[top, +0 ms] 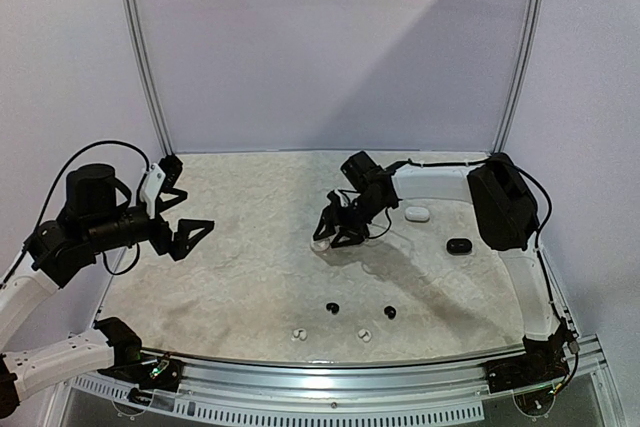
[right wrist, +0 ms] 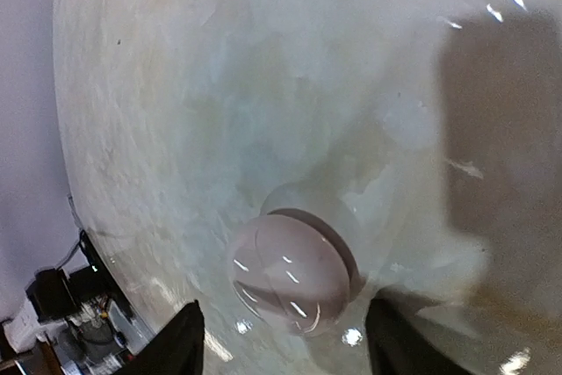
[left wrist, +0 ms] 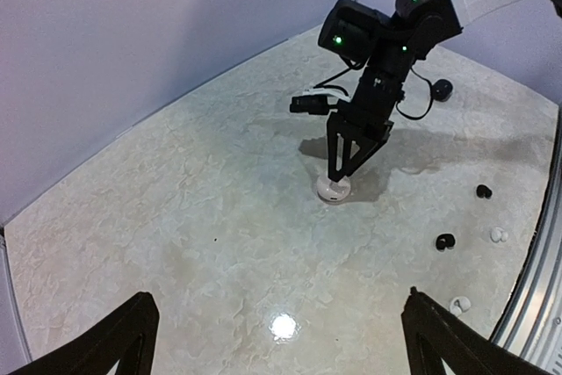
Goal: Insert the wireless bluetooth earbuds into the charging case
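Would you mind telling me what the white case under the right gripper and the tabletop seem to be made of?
White case: likely glossy moulded plastic, judging by its sharp light glints and visible lid seam. Tabletop: marble-patterned and semi-gloss, perhaps laminate; it reflects bright light spots.

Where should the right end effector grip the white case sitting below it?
Across its rounded flanks, coming down at a slant. The white case lies flat on the table, a low pebble, and the right end effector hangs over it, one finger either side.
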